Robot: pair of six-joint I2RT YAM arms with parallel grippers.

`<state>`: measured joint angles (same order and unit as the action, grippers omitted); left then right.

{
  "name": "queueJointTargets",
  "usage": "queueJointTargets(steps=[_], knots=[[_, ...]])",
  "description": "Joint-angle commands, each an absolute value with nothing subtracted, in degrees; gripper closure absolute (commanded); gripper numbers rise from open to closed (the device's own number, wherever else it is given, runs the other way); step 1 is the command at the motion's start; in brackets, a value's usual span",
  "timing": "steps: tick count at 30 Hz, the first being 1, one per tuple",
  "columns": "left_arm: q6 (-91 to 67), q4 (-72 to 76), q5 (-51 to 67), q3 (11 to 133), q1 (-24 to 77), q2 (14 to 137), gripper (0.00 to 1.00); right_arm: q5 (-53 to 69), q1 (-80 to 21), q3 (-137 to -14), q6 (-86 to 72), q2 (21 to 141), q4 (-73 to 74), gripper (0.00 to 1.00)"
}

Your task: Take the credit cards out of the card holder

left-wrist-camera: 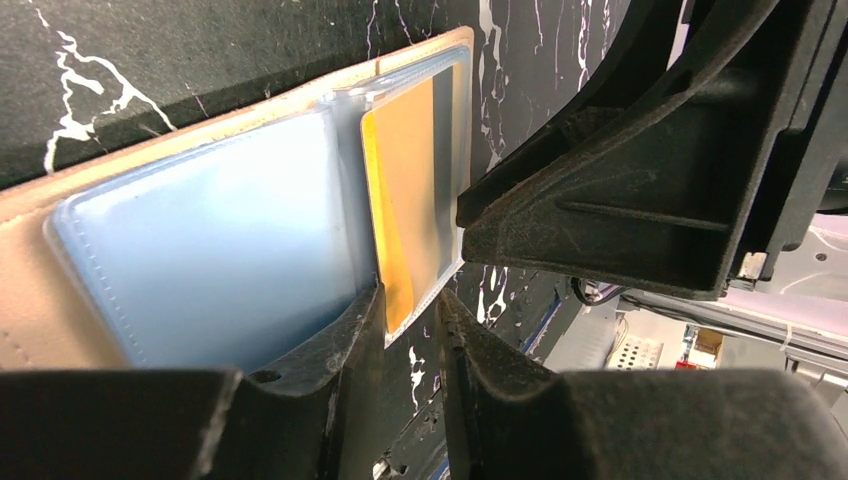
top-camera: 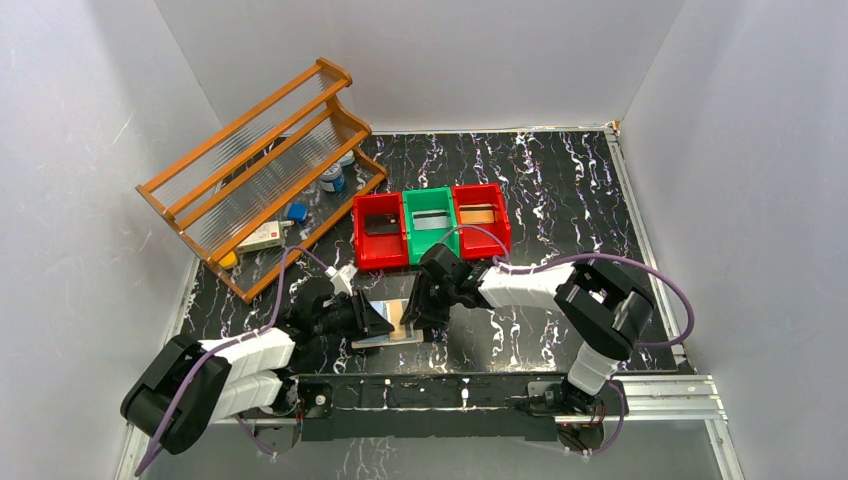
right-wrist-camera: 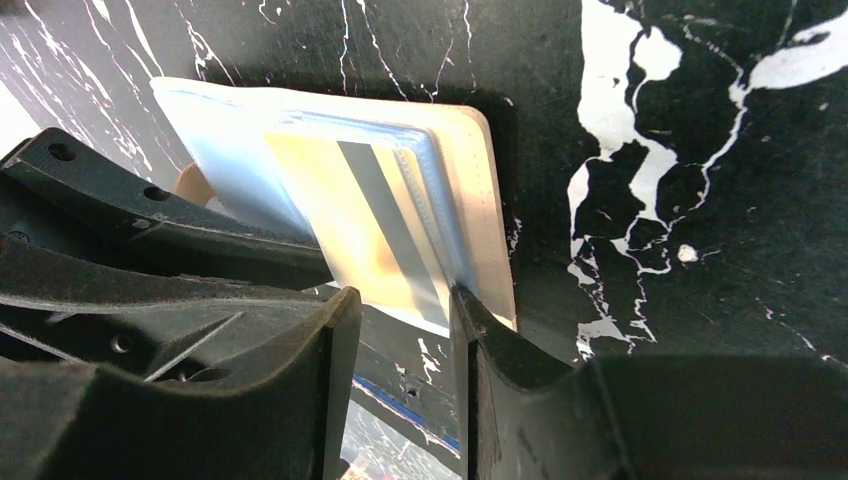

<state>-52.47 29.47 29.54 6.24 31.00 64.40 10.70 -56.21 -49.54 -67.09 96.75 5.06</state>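
The tan card holder (top-camera: pixel 392 328) lies open on the black marbled table between my two grippers. Its pale blue sleeves (left-wrist-camera: pixel 220 230) face up. One sleeve holds an orange-gold credit card (left-wrist-camera: pixel 405 200) with a grey stripe, also visible as the card (right-wrist-camera: pixel 370 230) in the right wrist view. My left gripper (left-wrist-camera: pixel 410 320) stands narrowly open astride that sleeve's near edge, with a gap on one side. My right gripper (right-wrist-camera: pixel 400 300) is open wider over the holder's opposite edge, one fingertip (right-wrist-camera: pixel 462 298) against the sleeve edge beside the tan cover (right-wrist-camera: pixel 490 220).
Beyond the holder stand a red bin (top-camera: pixel 380 232) with a dark card, a green bin (top-camera: pixel 431 225) with a silvery card and a second red bin (top-camera: pixel 481 220) with an orange card. A wooden rack (top-camera: pixel 260 170) leans at the back left. White walls enclose the table.
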Motion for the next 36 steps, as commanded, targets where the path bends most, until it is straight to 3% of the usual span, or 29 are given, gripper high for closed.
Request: queueJointTargets(steps=[1, 9, 26, 32, 36], knots=[[-55.1, 35.2, 34.0, 7.3, 32.4, 60.8, 0.79, 9.5, -57.5, -46.6, -67.3, 100.5, 1.5, 0.54], [-57.7, 38.4, 34.0, 6.2, 32.4, 61.3, 0.81, 11.3, -57.3, -44.4, -68.2, 100.1, -3.1, 0.62], [-59.8, 44.7, 36.1, 6.9, 32.4, 68.1, 0.8, 13.3, -57.0, -43.3, -69.0, 99.1, -6.3, 0.62], [-60.5, 43.0, 35.6, 6.7, 32.4, 69.4, 1.0, 12.9, -57.0, -43.5, -69.1, 99.2, -5.5, 0.62], [-58.5, 36.3, 33.6, 7.8, 32.3, 68.7, 1.0, 11.6, -56.9, -44.2, -68.9, 99.1, -2.7, 0.61]])
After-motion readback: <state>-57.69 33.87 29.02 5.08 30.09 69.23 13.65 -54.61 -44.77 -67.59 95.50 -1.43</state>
